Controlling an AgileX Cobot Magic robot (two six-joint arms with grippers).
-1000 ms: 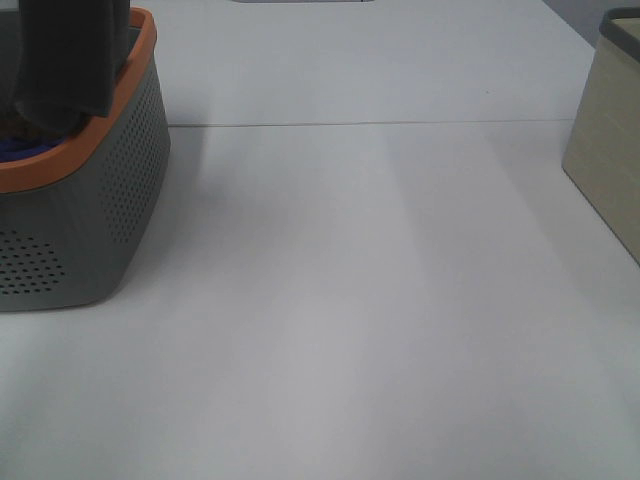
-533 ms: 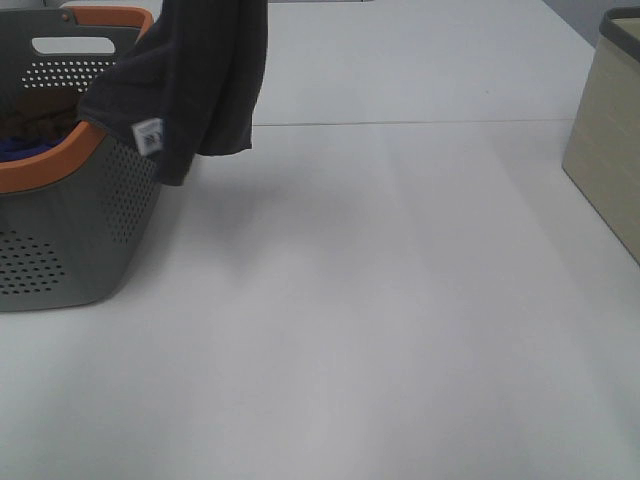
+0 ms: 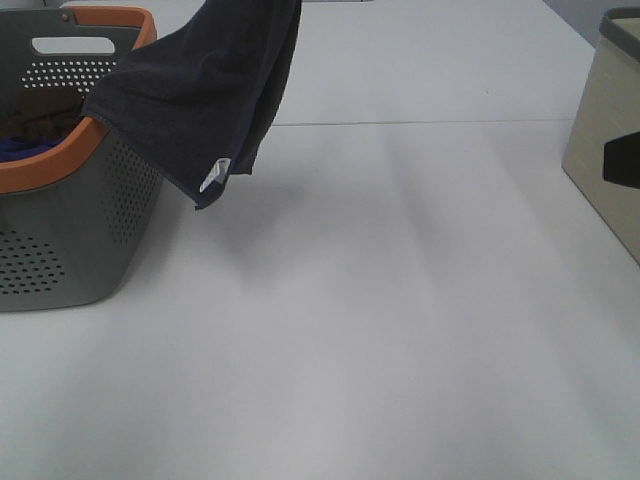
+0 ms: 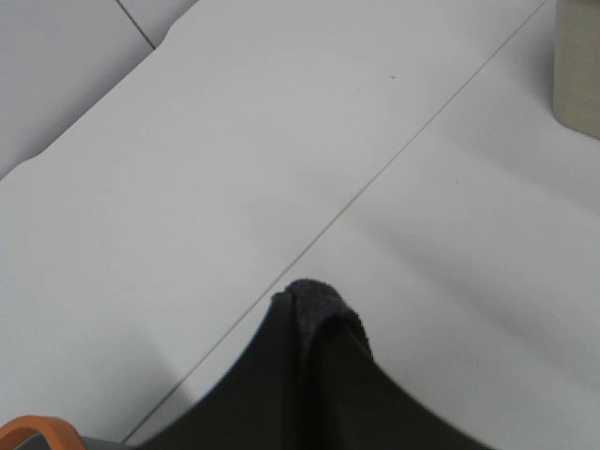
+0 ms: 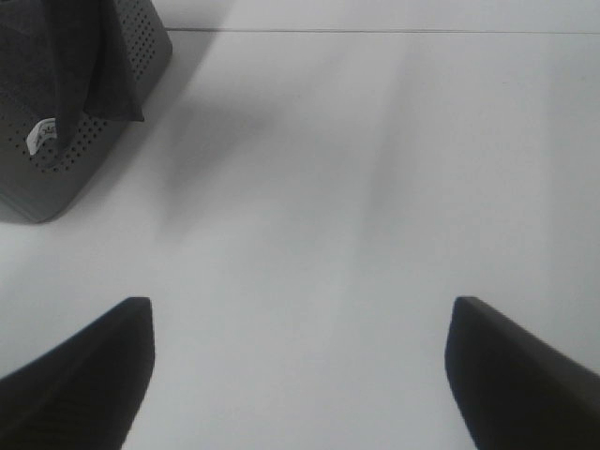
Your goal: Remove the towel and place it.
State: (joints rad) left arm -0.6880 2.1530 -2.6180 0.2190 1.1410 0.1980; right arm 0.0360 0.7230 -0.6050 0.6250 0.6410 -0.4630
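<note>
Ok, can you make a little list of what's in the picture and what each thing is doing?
towel: dark, lifted, hanging by the basket's corner
tag: white, near the towel's low corner
basket: grey, orange rim, on table
left gripper: shut on the towel
right gripper: open, holding nothing
box: beige, far right

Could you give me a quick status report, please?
Left gripper out of view; towel hangs aloft by basket. Right gripper open, empty. Nothing in the way.
</note>
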